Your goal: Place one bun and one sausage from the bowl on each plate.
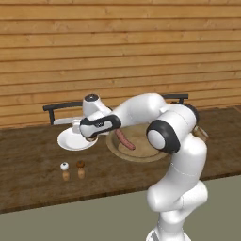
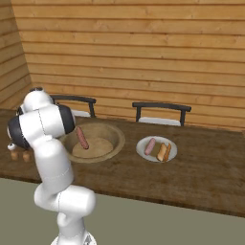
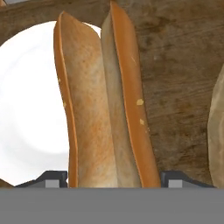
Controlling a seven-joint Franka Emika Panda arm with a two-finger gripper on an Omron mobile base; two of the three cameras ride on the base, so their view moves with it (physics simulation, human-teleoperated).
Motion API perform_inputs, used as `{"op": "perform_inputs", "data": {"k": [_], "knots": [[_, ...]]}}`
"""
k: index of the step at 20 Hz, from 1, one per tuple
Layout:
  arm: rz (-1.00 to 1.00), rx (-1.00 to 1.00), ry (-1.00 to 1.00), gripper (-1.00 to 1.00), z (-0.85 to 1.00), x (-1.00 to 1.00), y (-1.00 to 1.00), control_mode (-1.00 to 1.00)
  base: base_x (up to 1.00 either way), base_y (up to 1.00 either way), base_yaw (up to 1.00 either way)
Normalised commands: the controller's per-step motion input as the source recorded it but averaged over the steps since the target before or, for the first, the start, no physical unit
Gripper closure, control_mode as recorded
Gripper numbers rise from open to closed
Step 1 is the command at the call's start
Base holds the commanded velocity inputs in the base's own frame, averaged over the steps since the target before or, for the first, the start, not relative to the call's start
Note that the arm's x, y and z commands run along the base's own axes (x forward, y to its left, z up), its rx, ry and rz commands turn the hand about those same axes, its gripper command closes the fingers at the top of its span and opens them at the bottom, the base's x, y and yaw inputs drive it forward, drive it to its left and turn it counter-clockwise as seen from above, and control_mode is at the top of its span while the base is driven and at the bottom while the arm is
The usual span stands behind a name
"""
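We've got the gripper (image 3: 107, 179) clamped on a split bun (image 3: 103, 105), sticking straight out between the jaws, white plate (image 3: 26, 109) right behind it and the bowl (image 1: 141, 153) off beside.

Speckled crusty bun (image 3: 100, 100), glossy white plate (image 3: 26, 109), wooden bowl (image 1: 146, 153)

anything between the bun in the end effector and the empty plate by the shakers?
Nothing visible. In the hand view the bun sits between the fingertips of the end effector with the white plate right behind it. In the left base view the end effector is at the plate.
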Motion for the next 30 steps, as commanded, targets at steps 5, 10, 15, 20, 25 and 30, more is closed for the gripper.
{"op": "perform_inputs", "data": {"k": [5,10,15,20,25,30], "knots": [[-0.02,0.0,0.0,1.0,-0.14,0.17,0.0,-1.0,0.0,0.0,0.0],[-0.04,0.0,0.0,1.0,0.0,0.35,0.0,-1.0,0.0,0.0,0.0],[-0.03,0.0,0.0,1.0,-0.28,0.12,0.0,-1.0,0.0,0.0,0.0],[0.0,0.0,-0.01,1.0,-0.15,0.0,0.01,-1.0,0.0,0.0,0.0],[0.0,0.0,0.0,1.0,0.0,0.0,0.0,-1.0,0.0,0.0,0.0],[0.0,0.0,0.0,-1.0,0.0,0.0,0.0,-1.0,0.0,0.0,0.0]]}}
